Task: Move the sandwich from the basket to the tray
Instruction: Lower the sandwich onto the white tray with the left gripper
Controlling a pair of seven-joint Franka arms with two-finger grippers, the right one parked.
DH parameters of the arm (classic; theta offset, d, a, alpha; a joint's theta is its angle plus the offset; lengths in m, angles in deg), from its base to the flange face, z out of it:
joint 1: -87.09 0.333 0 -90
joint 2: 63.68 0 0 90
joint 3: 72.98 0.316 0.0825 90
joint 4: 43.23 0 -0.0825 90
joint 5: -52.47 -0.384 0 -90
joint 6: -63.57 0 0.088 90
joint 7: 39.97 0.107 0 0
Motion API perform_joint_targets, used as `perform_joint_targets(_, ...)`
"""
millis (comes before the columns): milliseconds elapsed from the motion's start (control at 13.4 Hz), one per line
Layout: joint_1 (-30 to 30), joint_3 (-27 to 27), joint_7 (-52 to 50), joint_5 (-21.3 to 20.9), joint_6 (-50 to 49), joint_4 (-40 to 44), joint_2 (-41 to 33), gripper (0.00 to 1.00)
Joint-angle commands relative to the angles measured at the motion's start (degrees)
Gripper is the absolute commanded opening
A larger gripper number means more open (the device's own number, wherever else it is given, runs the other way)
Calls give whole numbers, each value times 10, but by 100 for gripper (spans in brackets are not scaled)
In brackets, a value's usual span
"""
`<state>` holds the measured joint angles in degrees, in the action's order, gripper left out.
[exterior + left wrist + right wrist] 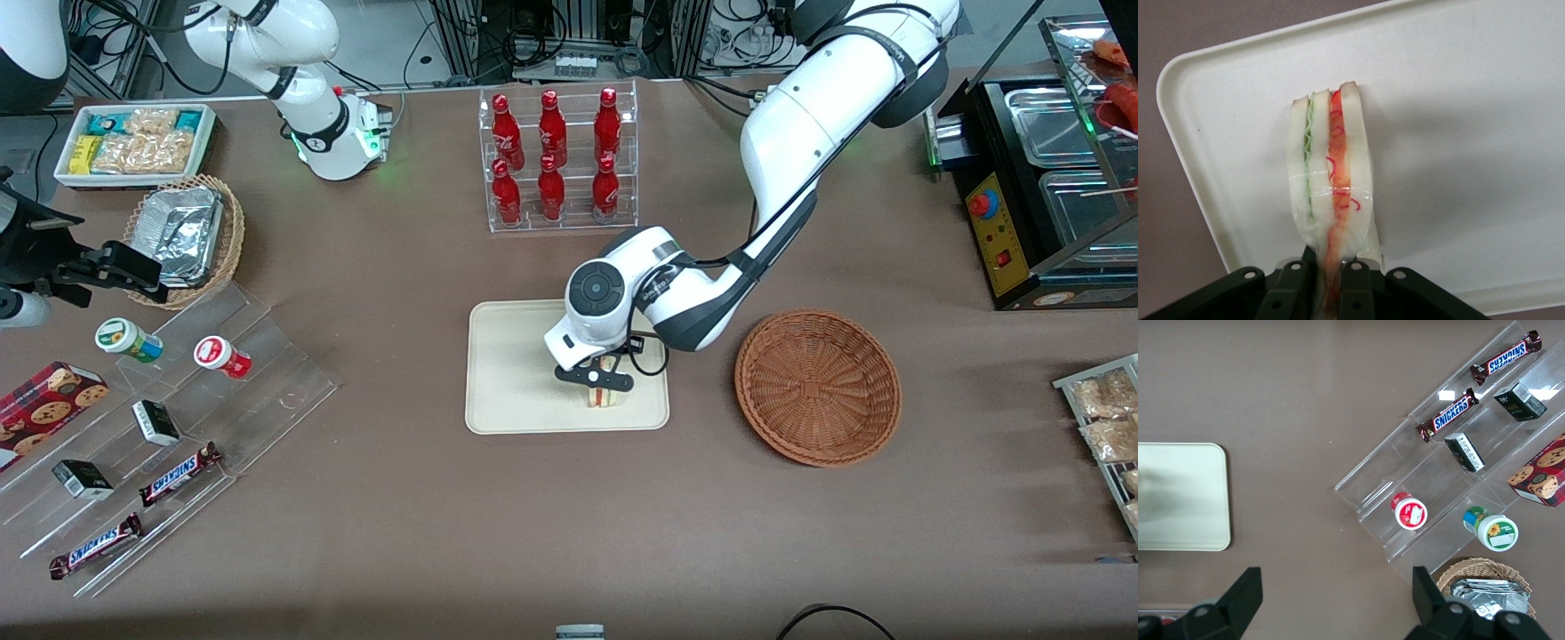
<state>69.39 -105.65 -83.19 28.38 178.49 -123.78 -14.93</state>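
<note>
Six red bottles [553,158], two Snickers bars [178,474], two wicker baskets [818,387] — one tray [507,373], one sandwich [606,388].

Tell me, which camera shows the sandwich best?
The left wrist view: the sandwich fills it, layers clear, pinched in the gripper over the tray. The front view shows only a sliver under the arm; the right wrist view shows none.

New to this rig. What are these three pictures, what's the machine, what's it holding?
Two white robot arms share a brown table; only one works. The front view looks down on the whole table. The other two come from cameras on each arm's wrist. The working arm's black two-finger gripper is shut on a wrapped triangular white-bread sandwich, holding it over the flat cream-white rectangular tray. Beside the tray sits the round reddish-brown wicker basket, with nothing in it. A clear rack of red bottles stands farther from the front camera.
</note>
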Motion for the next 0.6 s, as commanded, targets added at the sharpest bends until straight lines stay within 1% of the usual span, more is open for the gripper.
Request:
perform_joint_targets(0, -12, 4, -19, -15, -8, 22, 11, 53)
perform_joint_targets(150, -12, 4, -16, -16, -8, 22, 10, 76)
perform_joint_targets(225, -12, 4, -18, -15, -8, 22, 9, 100)
perform_joint_targets(524, -8, 4, -32, -24, -15, 23, -1, 100)
